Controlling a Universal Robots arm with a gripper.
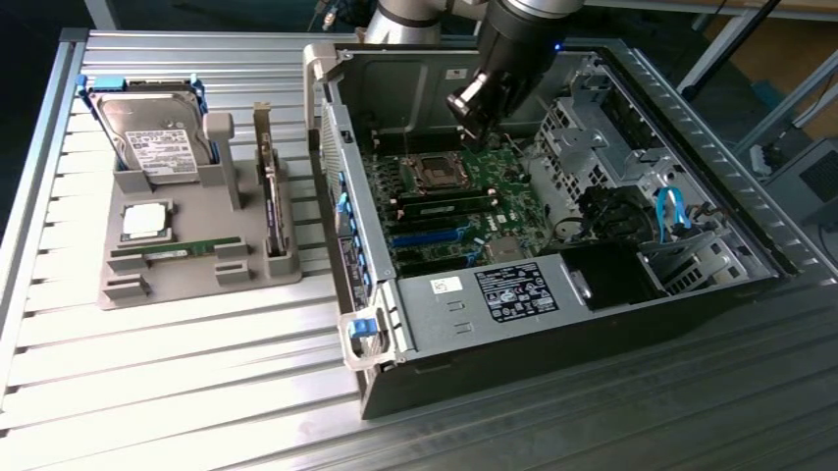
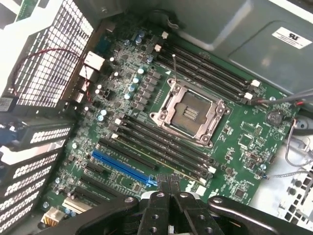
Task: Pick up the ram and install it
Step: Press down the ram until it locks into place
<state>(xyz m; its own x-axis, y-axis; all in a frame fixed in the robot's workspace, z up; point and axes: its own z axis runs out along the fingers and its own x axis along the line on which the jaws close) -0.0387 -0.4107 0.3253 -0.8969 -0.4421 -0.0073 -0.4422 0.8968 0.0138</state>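
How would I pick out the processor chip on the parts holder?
Find the open computer case, then the grey parts holder beside it on the exterior view's left. The processor chip lies flat near the holder's middle, just in front of the hard drive. It is small, square and plain silver, while the drive is bigger, boxy and white-labelled.

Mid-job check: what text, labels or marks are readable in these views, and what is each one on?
"UL"-style mark: white sticker on the case wall, wrist view; its other lines are too small to read.
Hard drive label: printed text, too small to read.
Black power supply label: white print, unreadable.
Small white sticker on the case's metal bracket: unreadable.
Motherboard silkscreen: too fine to read.
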